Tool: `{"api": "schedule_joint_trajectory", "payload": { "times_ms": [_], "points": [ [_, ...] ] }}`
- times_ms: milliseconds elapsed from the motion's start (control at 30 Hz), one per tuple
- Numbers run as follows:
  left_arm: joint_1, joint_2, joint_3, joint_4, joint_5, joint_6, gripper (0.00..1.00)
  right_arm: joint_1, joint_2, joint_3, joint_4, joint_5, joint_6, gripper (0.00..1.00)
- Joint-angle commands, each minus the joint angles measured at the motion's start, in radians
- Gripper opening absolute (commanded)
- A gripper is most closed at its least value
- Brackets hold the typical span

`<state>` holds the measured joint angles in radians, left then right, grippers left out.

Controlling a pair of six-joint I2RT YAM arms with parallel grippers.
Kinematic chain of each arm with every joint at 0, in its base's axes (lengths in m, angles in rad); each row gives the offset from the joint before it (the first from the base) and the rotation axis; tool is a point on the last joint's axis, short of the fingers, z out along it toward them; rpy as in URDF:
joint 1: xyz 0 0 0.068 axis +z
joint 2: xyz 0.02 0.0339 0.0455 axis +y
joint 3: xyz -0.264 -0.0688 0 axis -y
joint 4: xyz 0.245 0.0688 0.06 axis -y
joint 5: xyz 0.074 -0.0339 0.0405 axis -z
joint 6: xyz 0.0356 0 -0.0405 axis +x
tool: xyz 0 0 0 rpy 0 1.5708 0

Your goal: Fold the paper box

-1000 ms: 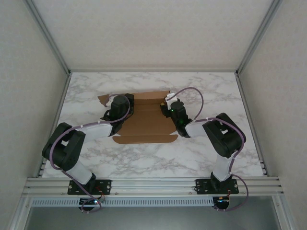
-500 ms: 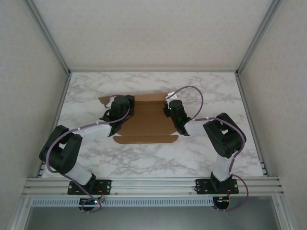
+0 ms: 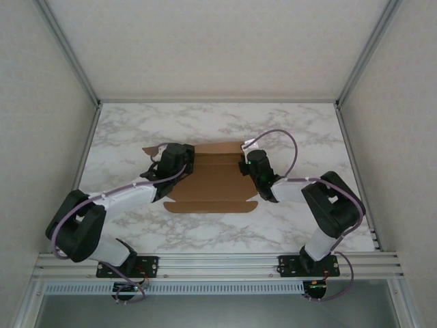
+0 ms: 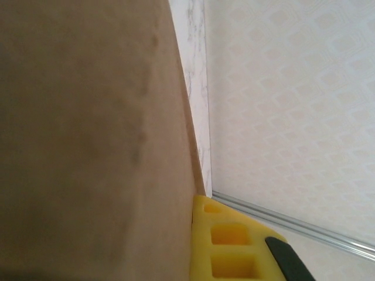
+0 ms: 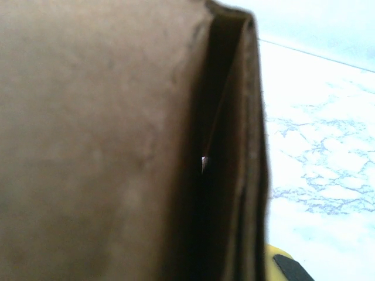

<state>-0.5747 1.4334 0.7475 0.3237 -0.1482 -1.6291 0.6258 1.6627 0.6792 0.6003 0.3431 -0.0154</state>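
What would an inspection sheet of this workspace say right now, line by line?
Surface: marble-pattern table, white and grey.
Job's things: paper box, brown cardboard, lying mostly flat mid-table between the grippers.
Clutter: nothing seen.
Grippers: left gripper shut on the box's left flap; right gripper at its right edge, grip unclear.
Cables: purple cables looped along both arms, off the box.
Surroundings: pale walls; aluminium frame at the near edge.

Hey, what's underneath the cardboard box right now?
The paper box sits on the marble table, which shows all around it. Anything beneath the cardboard itself is covered, so I cannot tell.
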Motion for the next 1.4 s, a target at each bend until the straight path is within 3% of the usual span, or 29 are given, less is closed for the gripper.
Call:
{"api": "schedule_joint_trajectory", "payload": {
  "times_ms": [0, 200, 400, 600, 700, 833, 967, 1367],
  "points": [
    [-0.038, -0.043, -0.067, -0.215, 0.053, -0.007, 0.00, 0.007, -0.071, -0.033, -0.032, -0.102, -0.021, 0.09],
    [-0.068, -0.110, -0.116, -0.236, 0.029, -0.022, 0.00, 0.006, -0.145, -0.028, -0.164, -0.193, -0.022, 0.10],
    [-0.069, -0.083, -0.151, -0.160, -0.055, 0.005, 0.00, 0.006, -0.123, -0.011, -0.203, -0.182, -0.017, 0.15],
    [-0.054, -0.008, -0.160, -0.112, -0.071, 0.012, 0.00, 0.006, -0.099, -0.012, -0.143, -0.168, 0.010, 0.28],
    [-0.048, 0.021, -0.168, -0.101, -0.063, -0.005, 0.00, 0.007, -0.109, -0.050, -0.054, -0.148, 0.036, 0.43],
    [-0.048, 0.031, -0.171, -0.100, -0.065, -0.008, 0.00, 0.010, -0.129, -0.114, 0.068, -0.084, 0.088, 0.55],
    [-0.048, 0.026, -0.174, -0.100, -0.071, -0.007, 0.00, 0.029, -0.109, -0.165, 0.160, -0.028, 0.115, 0.54],
    [-0.044, 0.032, -0.175, -0.099, -0.067, -0.006, 0.00, 0.083, 0.089, -0.120, 0.281, 0.081, 0.056, 0.38]
  ]
}}
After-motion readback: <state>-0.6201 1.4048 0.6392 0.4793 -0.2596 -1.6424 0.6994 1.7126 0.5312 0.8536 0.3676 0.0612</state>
